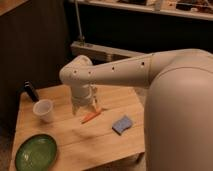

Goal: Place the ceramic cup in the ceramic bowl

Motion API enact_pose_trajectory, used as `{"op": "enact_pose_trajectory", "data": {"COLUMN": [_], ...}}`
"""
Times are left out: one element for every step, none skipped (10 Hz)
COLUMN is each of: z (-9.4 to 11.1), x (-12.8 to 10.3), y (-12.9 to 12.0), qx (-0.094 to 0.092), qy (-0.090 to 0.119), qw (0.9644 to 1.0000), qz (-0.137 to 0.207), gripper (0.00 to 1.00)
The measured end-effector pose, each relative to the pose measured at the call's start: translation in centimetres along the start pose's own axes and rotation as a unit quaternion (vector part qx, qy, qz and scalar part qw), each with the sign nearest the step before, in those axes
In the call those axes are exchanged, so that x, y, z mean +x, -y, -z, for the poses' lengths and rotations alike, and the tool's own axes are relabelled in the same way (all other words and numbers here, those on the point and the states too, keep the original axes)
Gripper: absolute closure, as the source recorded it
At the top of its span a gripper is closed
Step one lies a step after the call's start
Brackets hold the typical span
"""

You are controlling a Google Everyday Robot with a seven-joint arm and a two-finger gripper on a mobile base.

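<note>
Light wooden table (pixel 95 142), plank top. Claw (pixel 86 109) hangs well above its middle, fingers spread, nothing between them. Orange stick-like item (pixel 91 116) lies below claw. Ceramic cup (pixel 43 110) upright, left of claw in camera view, apart. Ceramic bowl (pixel 36 151) left and nearer front edge. Blue sponge (pixel 122 124) right of claw. Dark-capped bottle (pixel 30 91) far left, at back.

Cup (pixel 43 110) was white; bowl (pixel 36 151) glossy green, darker rim; table (pixel 100 145) light wood. Stick (pixel 91 116) was orange, sponge (pixel 122 124) blue, bottle (pixel 31 91) dark. Arm (pixel 125 75) off-white, small dark dots; pale gripper (pixel 84 109) hung over the table beside the stick.
</note>
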Motion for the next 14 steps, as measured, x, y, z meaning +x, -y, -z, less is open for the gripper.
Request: {"op": "enact_pose_trajectory", "data": {"z": [0.0,0.0,0.0,0.0,0.0,0.0,0.0,0.0,0.0,0.0,0.0,0.1,0.4,1.2], "x": [0.0,0.0,0.0,0.0,0.0,0.0,0.0,0.0,0.0,0.0,0.0,-0.1,-0.2,-1.4], "y": [0.0,0.0,0.0,0.0,0.0,0.0,0.0,0.0,0.0,0.0,0.0,0.0,-0.1,-0.3], "qx": [0.000,0.000,0.000,0.000,0.000,0.000,0.000,0.000,0.000,0.000,0.000,-0.001,-0.001,-0.004], "qy": [0.000,0.000,0.000,0.000,0.000,0.000,0.000,0.000,0.000,0.000,0.000,0.001,0.004,0.018], "qw": [1.0000,1.0000,1.0000,1.0000,1.0000,1.0000,1.0000,1.0000,1.0000,1.0000,1.0000,1.0000,1.0000,0.9998], "qz": [0.000,0.000,0.000,0.000,0.000,0.000,0.000,0.000,0.000,0.000,0.000,0.000,0.002,0.013], "gripper": [0.35,0.35,0.35,0.35,0.35,0.35,0.35,0.35,0.35,0.35,0.35,0.35,0.35,0.35]}}
